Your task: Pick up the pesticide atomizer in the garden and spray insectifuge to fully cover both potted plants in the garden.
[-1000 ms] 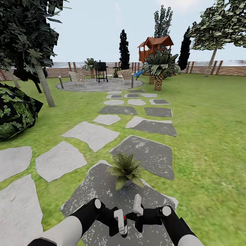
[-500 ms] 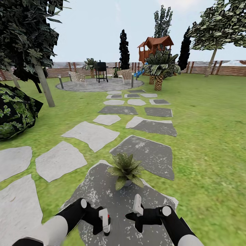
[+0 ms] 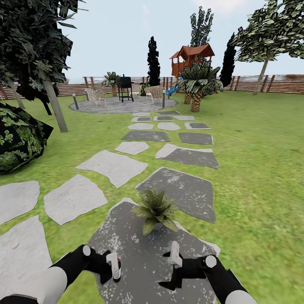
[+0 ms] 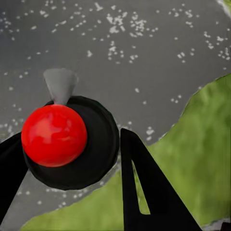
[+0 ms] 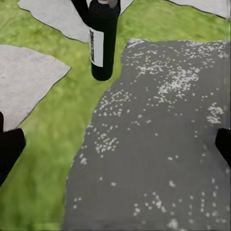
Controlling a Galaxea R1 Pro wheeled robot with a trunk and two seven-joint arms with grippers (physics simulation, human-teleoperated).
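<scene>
One potted plant (image 3: 156,210), a rosette of pointed green leaves in a tiny grey pot, stands on a dark grey stepping stone (image 3: 126,236) just ahead of my arms. My left gripper (image 3: 112,267) is shut on the pesticide atomizer (image 3: 114,264), held upright over the stone's left edge, left of and nearer than the plant. In the left wrist view the atomizer's round black top with a red knob (image 4: 54,134) sits between the black fingers (image 4: 144,187). The right wrist view shows the dark bottle with its white label (image 5: 102,41). My right gripper (image 3: 174,261) is open and holds nothing.
Pale and grey stepping stones (image 3: 112,166) lead across the lawn to a round patio with a grill (image 3: 125,88). A round dark bush (image 3: 17,139) and a tree trunk (image 3: 55,105) stand on the left. A palm (image 3: 196,84) and a slatted fence (image 3: 274,83) lie far ahead.
My left arm has swung left with the atomizer, away from the right gripper. The right gripper has dropped slightly. The plant has not moved.
</scene>
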